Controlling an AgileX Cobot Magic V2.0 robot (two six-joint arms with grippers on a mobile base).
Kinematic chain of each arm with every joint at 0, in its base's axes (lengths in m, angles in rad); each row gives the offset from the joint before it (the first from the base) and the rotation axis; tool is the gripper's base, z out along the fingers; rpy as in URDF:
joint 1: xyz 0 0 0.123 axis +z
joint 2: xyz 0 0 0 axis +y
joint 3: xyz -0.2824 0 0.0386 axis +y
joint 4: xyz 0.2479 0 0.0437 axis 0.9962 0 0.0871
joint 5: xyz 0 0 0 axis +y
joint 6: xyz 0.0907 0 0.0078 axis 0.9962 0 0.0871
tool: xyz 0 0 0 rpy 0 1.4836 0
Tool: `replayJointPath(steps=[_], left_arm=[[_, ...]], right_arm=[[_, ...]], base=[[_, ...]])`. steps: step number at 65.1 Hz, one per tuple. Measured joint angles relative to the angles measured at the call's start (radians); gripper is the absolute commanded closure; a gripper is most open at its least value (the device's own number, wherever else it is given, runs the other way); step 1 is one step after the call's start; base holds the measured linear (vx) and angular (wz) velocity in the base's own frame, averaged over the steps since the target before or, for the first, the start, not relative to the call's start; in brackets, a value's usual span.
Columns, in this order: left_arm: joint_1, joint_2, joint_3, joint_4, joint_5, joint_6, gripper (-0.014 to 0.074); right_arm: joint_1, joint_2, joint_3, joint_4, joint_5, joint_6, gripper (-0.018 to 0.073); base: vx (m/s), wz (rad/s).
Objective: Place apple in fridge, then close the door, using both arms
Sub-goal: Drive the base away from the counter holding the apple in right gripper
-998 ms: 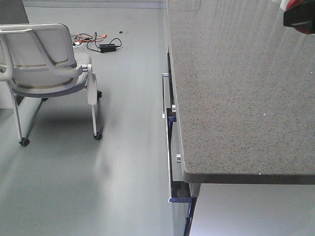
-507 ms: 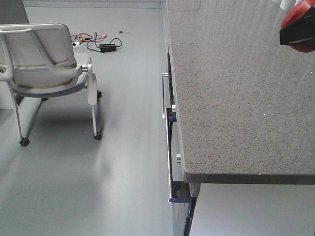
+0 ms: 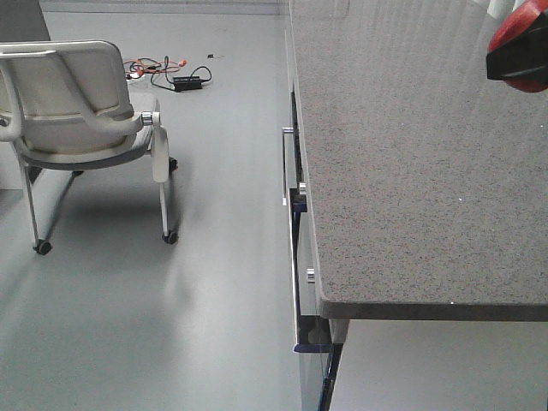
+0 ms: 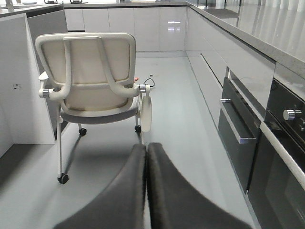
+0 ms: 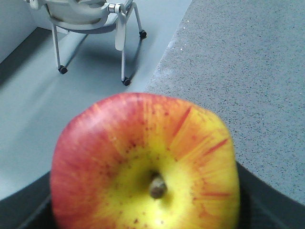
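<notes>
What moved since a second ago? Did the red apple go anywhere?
Yes. The apple, held in the right tool, slid a little down and further into the top right corner of the front view, above the counter. Most of that move came early, then it nearly stopped. Nothing was picked up or let go. The chair and the cables on the floor stayed put.
</notes>
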Motion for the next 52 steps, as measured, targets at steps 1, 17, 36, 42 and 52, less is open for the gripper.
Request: replayJointPath(steps=[1, 17, 36, 42, 52], left_arm=[[0.000, 0.000, 0.000, 0.000, 0.000, 0.000, 0.0603], [0.000, 0.000, 0.000, 0.000, 0.000, 0.000, 0.0603], [0.000, 0.000, 0.000, 0.000, 0.000, 0.000, 0.0603], [0.000, 0.000, 0.000, 0.000, 0.000, 0.000, 0.0603], [0.000, 0.000, 0.000, 0.000, 0.000, 0.000, 0.0603]], right_arm=[[0.000, 0.000, 0.000, 0.000, 0.000, 0.000, 0.0569], [0.000, 0.000, 0.000, 0.000, 0.000, 0.000, 0.0569], [0.000, 0.000, 0.000, 0.000, 0.001, 0.000, 0.0569], [0.000, 0.000, 0.000, 0.000, 0.001, 0.000, 0.0569], [0.000, 0.000, 0.000, -0.001, 0.001, 0.000, 0.0569]], base=[[0.00, 0.00], [0.00, 0.00], [0.00, 0.03], [0.00, 0.13], [0.01, 0.27]])
